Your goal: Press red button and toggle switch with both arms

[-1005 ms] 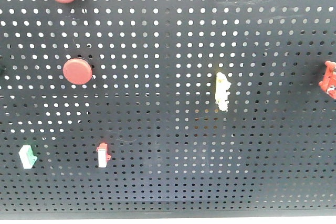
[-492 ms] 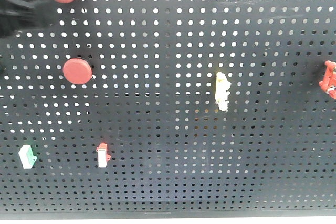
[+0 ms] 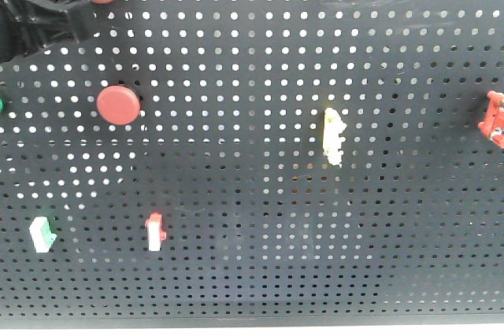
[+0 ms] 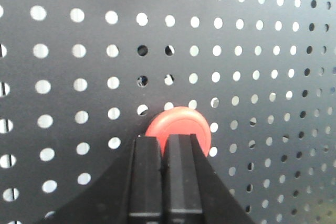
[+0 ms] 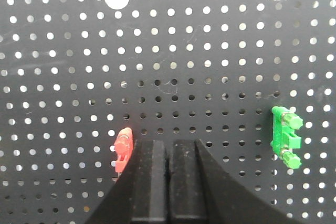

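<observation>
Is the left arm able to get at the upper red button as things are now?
Probably yes. The left gripper, jaws shut, points straight at the red button, with nothing between them. I cannot tell whether they touch.

Robot test lab: black perforated pegboard [image 3: 331,265] fills view, red push button [image 3: 118,105] mounted at 9 o'clock, small red-white switch [image 3: 155,232] at 8 o'clock, yellow fitting [image 3: 334,138] at 3 o'clock.

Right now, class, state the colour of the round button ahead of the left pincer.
The button is red, clearest in the left wrist view.
</observation>
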`<state>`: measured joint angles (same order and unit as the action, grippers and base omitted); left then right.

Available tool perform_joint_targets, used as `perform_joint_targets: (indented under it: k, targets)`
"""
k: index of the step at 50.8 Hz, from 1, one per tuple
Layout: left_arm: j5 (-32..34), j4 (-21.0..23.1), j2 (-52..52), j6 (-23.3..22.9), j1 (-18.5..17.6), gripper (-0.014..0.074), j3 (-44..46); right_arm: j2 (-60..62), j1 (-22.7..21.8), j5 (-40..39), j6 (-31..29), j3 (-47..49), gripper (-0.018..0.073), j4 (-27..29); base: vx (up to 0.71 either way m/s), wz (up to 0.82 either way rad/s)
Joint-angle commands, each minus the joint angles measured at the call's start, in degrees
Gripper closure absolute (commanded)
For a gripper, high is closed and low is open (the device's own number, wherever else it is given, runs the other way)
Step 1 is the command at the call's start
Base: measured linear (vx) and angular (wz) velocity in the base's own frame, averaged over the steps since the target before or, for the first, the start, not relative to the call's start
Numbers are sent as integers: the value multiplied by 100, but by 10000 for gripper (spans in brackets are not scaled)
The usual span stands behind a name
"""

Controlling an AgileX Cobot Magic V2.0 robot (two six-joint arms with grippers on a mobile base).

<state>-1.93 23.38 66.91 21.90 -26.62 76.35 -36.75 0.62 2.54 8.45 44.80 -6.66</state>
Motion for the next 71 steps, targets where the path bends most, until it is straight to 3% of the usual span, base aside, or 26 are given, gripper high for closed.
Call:
perform_joint_targets:
  k: [1, 9, 13, 22, 26, 42, 48, 58, 71]
  targets:
    - [11, -35, -305, -29, -105, 596, 203, -40, -23, -474, -44, 171, 559, -34, 0, 0]
    - [-304, -258, -756, 24, -105, 596, 48, -40, -23, -544, -34, 171, 559, -39, 0, 0]
    - [-58, -459, -1063, -6, -105, 596, -313, -46, -19, -568, -54, 171, 559, -40, 0, 0]
    - [440, -465, -1773, -6, -100, 596, -1278, -62, 75, -1180, -44, 194, 559, -75, 0, 0]
    - [525, -465, -2016, -6, -100, 596, -1580, -103, 420, -1431, -44, 263, 559, -183, 0, 0]
    - [663, -465, -2311, -1, -82, 596, -1878, -1497, 2547, -1559, -98, 1330, 559, -1223, 0, 0]
    - [670, -465, -2311, -1, -82, 596, -1878, -2129, 3029, -1458, -98, 1944, 559, -1266, 0, 0]
    - [676, -465, -2311, -1, -82, 596, -1878, -2900, 3371, -1364, -92, 2716, 559, -1261, 0, 0]
    - [680, -465, -2311, -1, -82, 596, -1878, -3577, 3368, -1024, -48, 3599, 559, -1257, 0, 0]
